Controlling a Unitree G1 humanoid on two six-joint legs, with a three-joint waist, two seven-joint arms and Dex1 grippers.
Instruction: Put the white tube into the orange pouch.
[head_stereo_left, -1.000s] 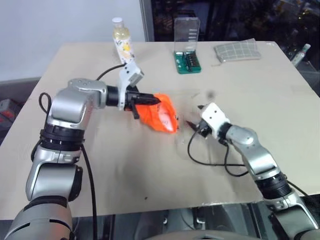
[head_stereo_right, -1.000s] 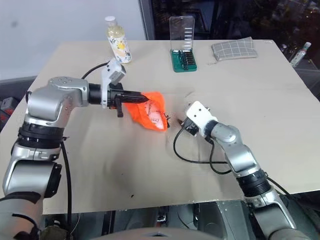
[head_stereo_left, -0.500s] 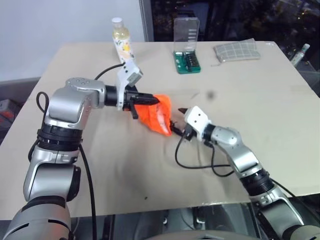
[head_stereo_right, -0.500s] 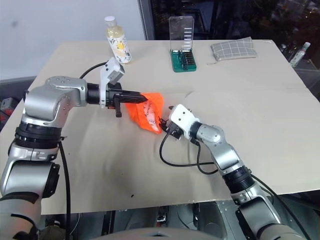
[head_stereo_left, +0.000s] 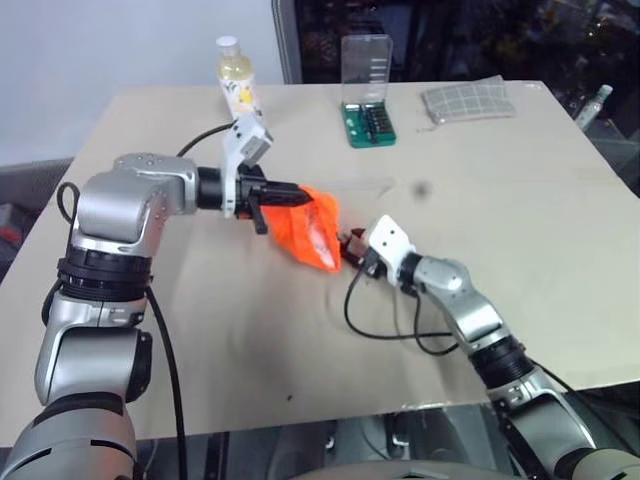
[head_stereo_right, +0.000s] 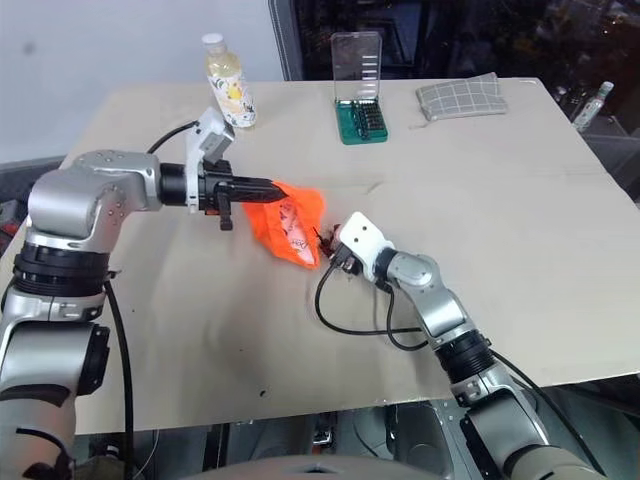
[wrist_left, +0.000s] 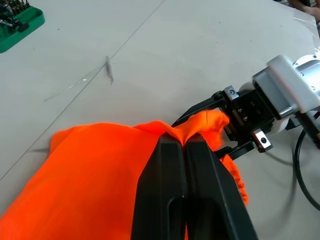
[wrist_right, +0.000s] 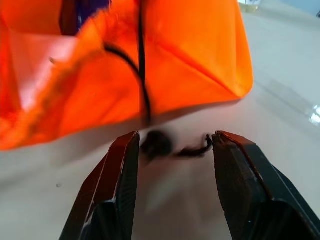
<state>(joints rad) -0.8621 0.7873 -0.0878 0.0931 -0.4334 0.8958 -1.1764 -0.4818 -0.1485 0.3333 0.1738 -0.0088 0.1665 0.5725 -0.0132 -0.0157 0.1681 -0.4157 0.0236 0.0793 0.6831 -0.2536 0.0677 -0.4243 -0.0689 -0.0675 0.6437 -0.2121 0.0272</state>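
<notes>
The orange pouch (head_stereo_left: 312, 228) hangs crumpled above the table, apparently open-mouthed.

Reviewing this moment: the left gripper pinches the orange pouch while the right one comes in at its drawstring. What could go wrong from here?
1. The right gripper stands open around the black cord toggle; closing could catch the orange pouch fabric instead.
2. The left gripper pinches just a small fold; a pull on the cord might tug it loose.
3. I can see the tube in the open pouch; it could slide out before tightening.

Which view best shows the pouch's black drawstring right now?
The right wrist view: the drawstring runs down the orange pouch to a dark knot between the right end effector's open fingers. The head views show it only as a dark speck; the left wrist view hides it.
</notes>
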